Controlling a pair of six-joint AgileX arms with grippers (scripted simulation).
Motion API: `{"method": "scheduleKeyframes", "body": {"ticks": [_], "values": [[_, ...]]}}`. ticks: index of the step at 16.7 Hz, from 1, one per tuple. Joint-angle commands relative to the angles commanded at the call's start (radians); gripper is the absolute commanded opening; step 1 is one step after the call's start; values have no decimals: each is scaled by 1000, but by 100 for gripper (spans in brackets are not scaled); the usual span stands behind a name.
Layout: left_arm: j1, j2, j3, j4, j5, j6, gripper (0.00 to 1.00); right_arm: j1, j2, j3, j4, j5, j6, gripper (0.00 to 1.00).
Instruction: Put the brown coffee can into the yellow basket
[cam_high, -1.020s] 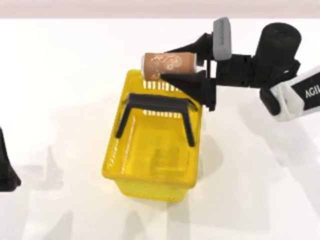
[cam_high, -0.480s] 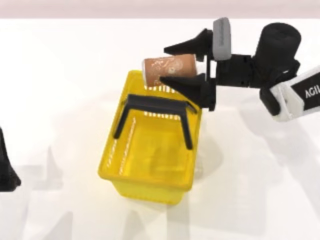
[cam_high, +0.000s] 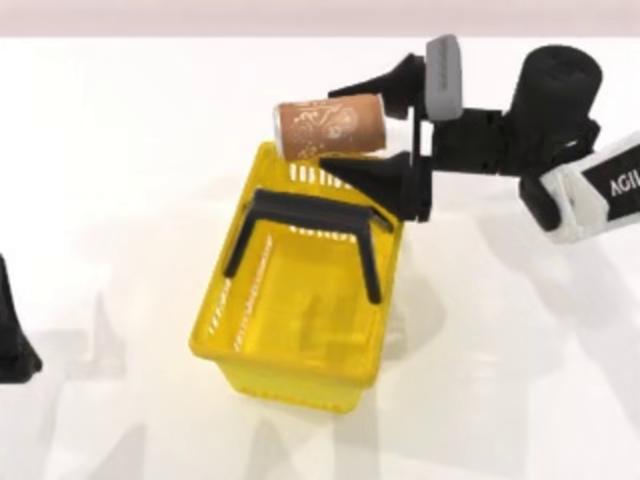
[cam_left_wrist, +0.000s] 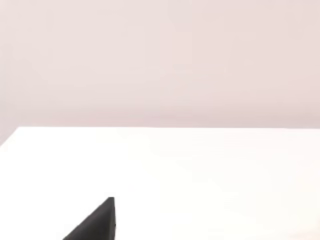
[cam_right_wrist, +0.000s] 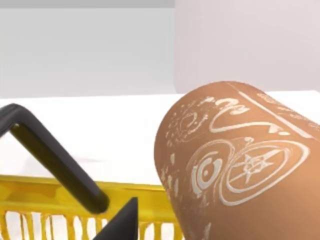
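Top view, can: My right gripper (cam_high: 352, 128) reaches in from the tabletop's right side towards the far edge and holds the small orange-brown cylindrical coffee can (cam_high: 330, 128), pale swirls on its side, between its two black fingers.
Top view, axis: The can lies on its side, long axis running left to right in line with the gripper, its free end pointing left.
Top view, key relation: The can hangs in the air above the far rim of the bright yellow slotted plastic shopping basket (cam_high: 222, 300), not over the open middle; the basket's floor lies nearer the near edge than the can does.
Top view, obstacle: The basket's black hinged handle (cam_high: 305, 212) arches across its far half, just on the near side of the can and of the gripper's lower finger; I judge it the one thing a drop could catch on.
Top view, other arm: My left arm shows only as a dark shape at the tabletop's left edge, parked well apart from everything.
Left wrist view: Bare white tabletop and one dark finger tip of my left gripper (cam_left_wrist: 97, 222); I cannot tell its state.
Right wrist view: The can (cam_right_wrist: 240, 165) fills the right and lower right of the frame close in; the yellow rim (cam_right_wrist: 45, 197) sits to its left and below, the black handle (cam_right_wrist: 55, 165) to its left.
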Motion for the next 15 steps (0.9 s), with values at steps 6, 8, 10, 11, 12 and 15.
{"method": "scheduleKeyframes", "body": {"ticks": [6, 8, 10, 11, 12, 15], "values": [[-79, 184, 170, -163, 21, 104, 100, -20, -203, -100, -80, 86, -11, 100], [-127, 309, 293, -268, 30, 169, 100, -38, -337, -172, -139, 151, -16, 100], [-179, 452, 435, -384, 38, 242, 100, -61, -494, -257, -210, 229, -21, 100], [-208, 533, 516, -448, 41, 284, 100, -74, -580, -304, -250, 272, -23, 100], [-237, 618, 600, -513, 44, 327, 100, -88, -670, -353, -292, 317, -25, 100], [-326, 887, 865, -713, 48, 462, 100, -132, -961, -512, -431, 463, -29, 100]]}}
